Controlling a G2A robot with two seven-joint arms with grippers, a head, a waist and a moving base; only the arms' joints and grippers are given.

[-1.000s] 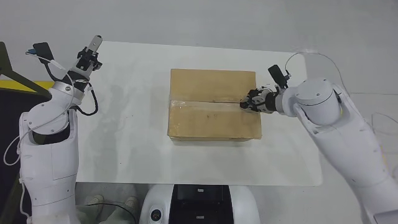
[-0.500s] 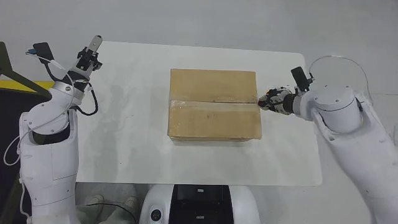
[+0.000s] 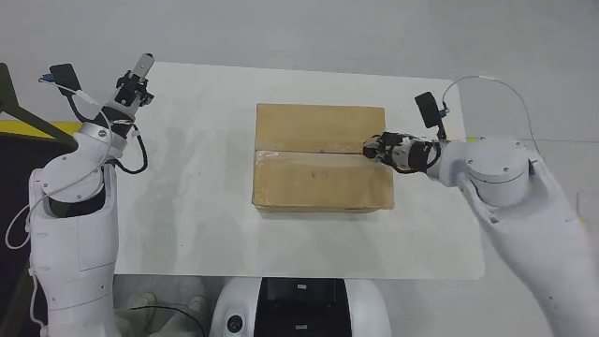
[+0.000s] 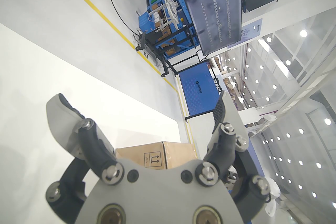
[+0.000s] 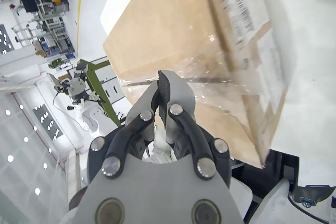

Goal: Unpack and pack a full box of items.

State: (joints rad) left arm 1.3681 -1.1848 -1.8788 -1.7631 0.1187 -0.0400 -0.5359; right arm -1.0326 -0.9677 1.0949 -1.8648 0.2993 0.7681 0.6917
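Note:
A closed brown cardboard box [image 3: 318, 173] lies in the middle of the white table [image 3: 197, 206], its top flaps sealed by clear tape [image 3: 299, 153] along the centre seam. My right gripper [image 3: 372, 148] is shut, its tips moving above the right end of that seam. In the right wrist view the shut gripper [image 5: 162, 78] is above crinkled tape [image 5: 210, 78] on the box [image 5: 168, 25]. My left gripper [image 3: 142, 65] is held open above the table's far left corner, with nothing between its fingers [image 4: 141, 99]; the box [image 4: 157, 156] is far from it.
A printed white label [image 5: 241, 12] covers the box's right side. Bare table surface surrounds the box on all sides. Beyond the table is grey floor, with a yellow line [image 3: 28, 127] at the left.
My right gripper drew back off the box's right edge half a second ago, then returned to the seam's right end. The left arm and the box stayed put.

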